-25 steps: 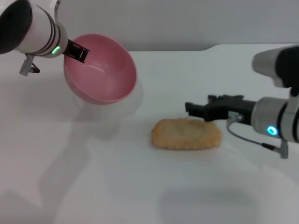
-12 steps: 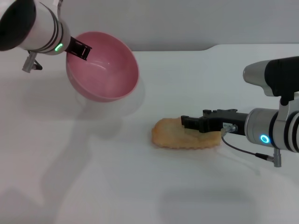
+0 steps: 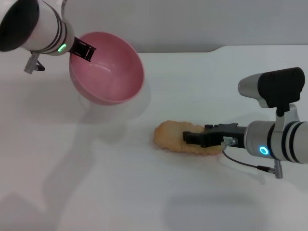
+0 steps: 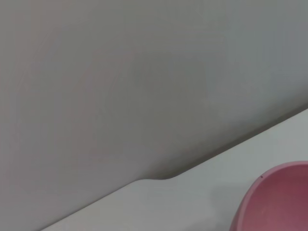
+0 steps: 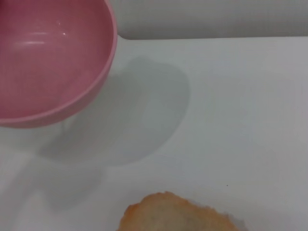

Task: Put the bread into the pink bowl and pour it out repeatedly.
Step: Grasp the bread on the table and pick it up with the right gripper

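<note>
The pink bowl [image 3: 108, 72] hangs above the table at the back left, tilted so its empty inside faces me. My left gripper [image 3: 83, 50] is shut on its rim. The bowl also shows in the left wrist view [image 4: 279, 202] and the right wrist view [image 5: 48, 57]. The bread [image 3: 168, 134], an orange-brown loaf, lies flat on the white table near the middle; its end shows in the right wrist view [image 5: 173, 214]. My right gripper [image 3: 190, 138] reaches in from the right and lies low over the right half of the bread, hiding that part.
The white table [image 3: 144, 192] spreads all around the bread. Its back edge meets a grey wall [image 3: 192, 24], with a step in the edge at the back right. The bowl casts a shadow on the table under it.
My right gripper has moved left and down, from behind the bread's right end onto the loaf. The bowl has shifted slightly right in my left gripper. The bread has stayed put.
</note>
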